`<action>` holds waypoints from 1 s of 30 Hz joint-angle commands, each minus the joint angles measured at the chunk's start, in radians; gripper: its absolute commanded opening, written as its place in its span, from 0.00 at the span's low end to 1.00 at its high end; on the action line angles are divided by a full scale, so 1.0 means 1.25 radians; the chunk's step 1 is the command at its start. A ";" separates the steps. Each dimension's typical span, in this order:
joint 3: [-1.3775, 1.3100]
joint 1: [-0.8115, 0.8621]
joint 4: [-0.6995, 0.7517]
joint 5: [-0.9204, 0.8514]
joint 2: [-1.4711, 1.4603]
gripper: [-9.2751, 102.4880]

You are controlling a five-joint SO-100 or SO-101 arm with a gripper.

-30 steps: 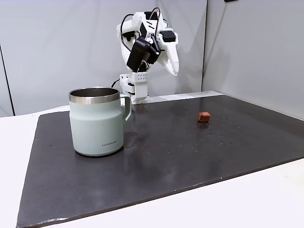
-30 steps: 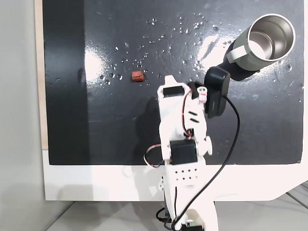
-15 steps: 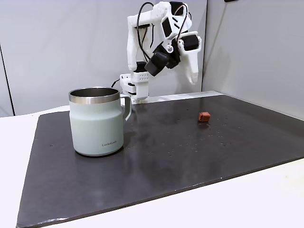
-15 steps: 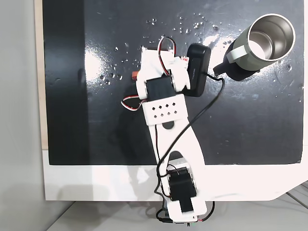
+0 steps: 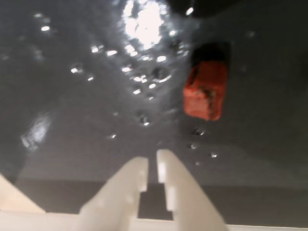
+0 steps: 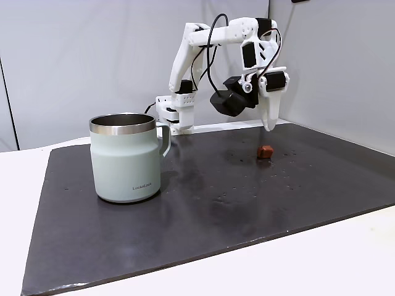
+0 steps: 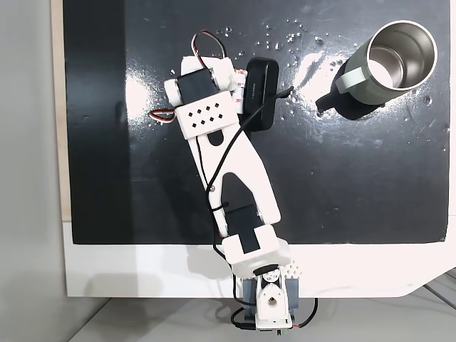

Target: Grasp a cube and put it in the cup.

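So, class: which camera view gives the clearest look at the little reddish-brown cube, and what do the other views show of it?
The wrist view: the cube appears large and unobstructed on the dark mat, though slightly blurred, just beyond the gripper. In a fixed view from the side it is a tiny block below the gripper. In the fixed view from above, the arm hides it.

My gripper (image 5: pixel 149 166) is creamy white; the cube (image 5: pixel 205 94) reddish-orange; the cup (image 6: pixel 126 158) pale mint with steel rim; the table (image 6: pixel 247 203) glossy black.

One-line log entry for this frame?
hand: shut, empty, above mat | cube: on mat, ungrasped | cup: upright, empty | phase: approach
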 commanded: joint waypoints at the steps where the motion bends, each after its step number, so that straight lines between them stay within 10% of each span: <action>1: -0.070 0.002 0.033 0.012 -0.012 0.08; 17: -0.124 0.002 0.083 0.001 -0.109 0.08; 30: -0.117 -0.011 0.125 -0.001 -0.099 0.31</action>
